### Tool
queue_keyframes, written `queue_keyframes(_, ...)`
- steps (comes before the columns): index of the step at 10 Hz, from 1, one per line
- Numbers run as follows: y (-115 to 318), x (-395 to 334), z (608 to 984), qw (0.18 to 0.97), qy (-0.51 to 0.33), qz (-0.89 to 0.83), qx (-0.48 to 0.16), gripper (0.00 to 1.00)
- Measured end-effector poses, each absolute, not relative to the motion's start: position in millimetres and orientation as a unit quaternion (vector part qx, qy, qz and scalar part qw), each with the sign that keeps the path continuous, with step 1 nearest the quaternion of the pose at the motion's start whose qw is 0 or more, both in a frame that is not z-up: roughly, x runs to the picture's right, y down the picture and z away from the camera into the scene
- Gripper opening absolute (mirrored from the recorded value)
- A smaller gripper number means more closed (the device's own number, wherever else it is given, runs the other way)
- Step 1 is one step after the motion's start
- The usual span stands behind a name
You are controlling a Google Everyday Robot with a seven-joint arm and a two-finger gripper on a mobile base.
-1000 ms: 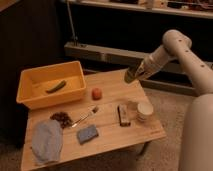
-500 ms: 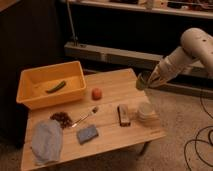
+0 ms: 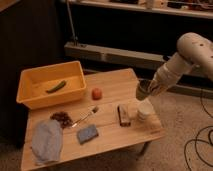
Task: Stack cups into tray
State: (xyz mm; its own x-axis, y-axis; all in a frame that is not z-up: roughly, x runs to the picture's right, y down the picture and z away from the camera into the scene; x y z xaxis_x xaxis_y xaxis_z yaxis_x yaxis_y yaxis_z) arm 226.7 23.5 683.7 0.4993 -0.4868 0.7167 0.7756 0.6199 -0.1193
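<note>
My gripper [image 3: 148,90] is at the right, above the table's right edge, shut on the dark grey-brown cup [image 3: 143,90]. It holds the cup in the air just above a whitish cup [image 3: 145,110] that stands near the table's right edge. I cannot tell whether the pale green cup is in that stack. The yellow tray [image 3: 30,97] stands at the table's back left, far from the gripper. A green vegetable [image 3: 56,86] lies in it.
On the wooden table [image 3: 112,82] are a red fruit [image 3: 96,93], a dark block [image 3: 123,114], a brush [image 3: 86,118], a blue sponge [image 3: 87,134], a dark pile [image 3: 62,119] and a grey-blue cloth [image 3: 46,142]. A shelf unit stands behind. Cables lie on the floor at the right.
The arm has swung to the right, carrying the dark cup from above the table's back edge to just above the whitish cup.
</note>
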Motion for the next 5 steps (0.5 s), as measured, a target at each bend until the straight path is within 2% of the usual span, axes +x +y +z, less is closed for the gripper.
queue_keyframes(2, 43, 228, 690, 0.847, -0.317, -0.358, -0.232, 0.12)
queue_keyframes(5, 46, 245, 699, 0.861, -0.292, -0.334, -0.249, 0.12)
